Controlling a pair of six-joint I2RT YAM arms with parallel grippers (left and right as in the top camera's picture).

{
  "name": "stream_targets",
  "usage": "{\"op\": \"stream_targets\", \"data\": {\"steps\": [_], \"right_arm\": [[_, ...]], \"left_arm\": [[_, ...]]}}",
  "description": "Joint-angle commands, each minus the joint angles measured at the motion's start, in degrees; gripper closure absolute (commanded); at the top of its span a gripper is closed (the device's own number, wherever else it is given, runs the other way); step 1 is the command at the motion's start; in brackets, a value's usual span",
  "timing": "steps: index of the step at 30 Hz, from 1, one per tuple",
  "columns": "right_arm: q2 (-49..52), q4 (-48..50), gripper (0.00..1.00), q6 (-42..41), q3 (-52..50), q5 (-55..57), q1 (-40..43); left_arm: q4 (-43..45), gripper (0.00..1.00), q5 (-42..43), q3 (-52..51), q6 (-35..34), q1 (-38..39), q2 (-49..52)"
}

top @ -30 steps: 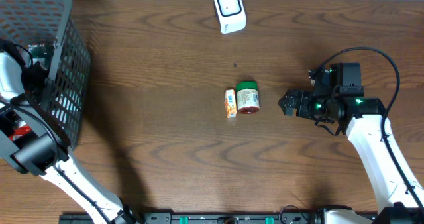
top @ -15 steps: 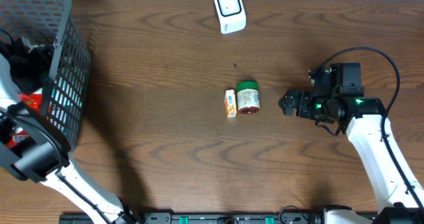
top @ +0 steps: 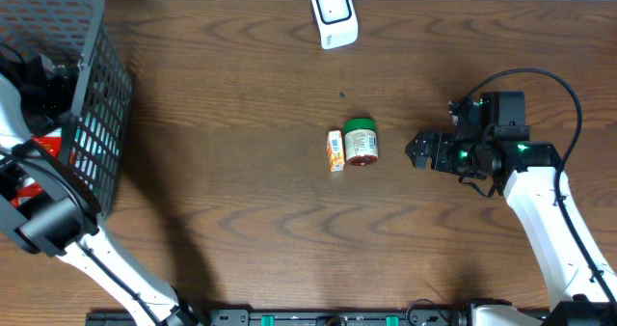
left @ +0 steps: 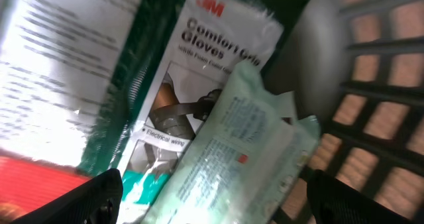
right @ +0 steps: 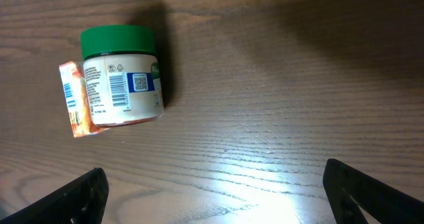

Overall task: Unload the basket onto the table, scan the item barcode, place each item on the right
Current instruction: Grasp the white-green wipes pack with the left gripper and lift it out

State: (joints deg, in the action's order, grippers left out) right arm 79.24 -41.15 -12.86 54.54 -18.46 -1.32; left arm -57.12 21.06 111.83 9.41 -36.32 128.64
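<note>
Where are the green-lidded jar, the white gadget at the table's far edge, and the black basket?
green-lidded jar (right: 122, 85), right wrist view, on its white label.
white scanner (top: 335, 15), overhead view, on its face.
black basket (top: 101, 114), overhead view, on its mesh side wall.

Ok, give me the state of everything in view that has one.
jar: on its side, green lid on, barcode facing up
orange packet: lying flat against the jar
scanner: lying flat, untouched
basket: upright, glove pack and pouch inside
left gripper: open, above the pouch
right gripper: open, empty, clear of the jar
</note>
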Motion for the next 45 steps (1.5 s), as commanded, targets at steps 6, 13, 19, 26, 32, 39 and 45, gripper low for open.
{"op": "stream_targets", "data": {"steps": [6,13,19,26,32,39,45], "right_arm": [[0.0,0.0,0.01,-0.4,0.8,-0.5,-0.6],[0.0,0.0,0.01,-0.4,0.8,-0.5,-0.7],[0.0,0.0,0.01,-0.4,0.8,-0.5,-0.7],[0.0,0.0,0.01,-0.4,0.8,-0.5,-0.6],[0.0,0.0,0.01,-0.4,0.8,-0.4,-0.7],[0.0,0.0,0.01,-0.4,0.8,-0.5,-0.6],[0.0,0.0,0.01,-0.4,0.8,-0.5,-0.6]], "left_arm": [[-0.9,0.11,4.1,-1.0,1.7,-0.2,5.3],[-1.9,0.45,8.5,-1.0,1.7,-0.2,5.4],[-3.2,0.49,8.6,-0.9,1.4,-0.1,5.4],[-4.3,0.63,15.8,-0.9,1.0,-0.1,5.4],[-5.2,0.66,15.8,-0.9,0.9,-0.1,5.4],[-5.5,0.93,15.8,0.6,0.2,-0.4,5.2],[-5.1,0.93,15.8,3.2,-1.6,-1.8,1.0]]}}
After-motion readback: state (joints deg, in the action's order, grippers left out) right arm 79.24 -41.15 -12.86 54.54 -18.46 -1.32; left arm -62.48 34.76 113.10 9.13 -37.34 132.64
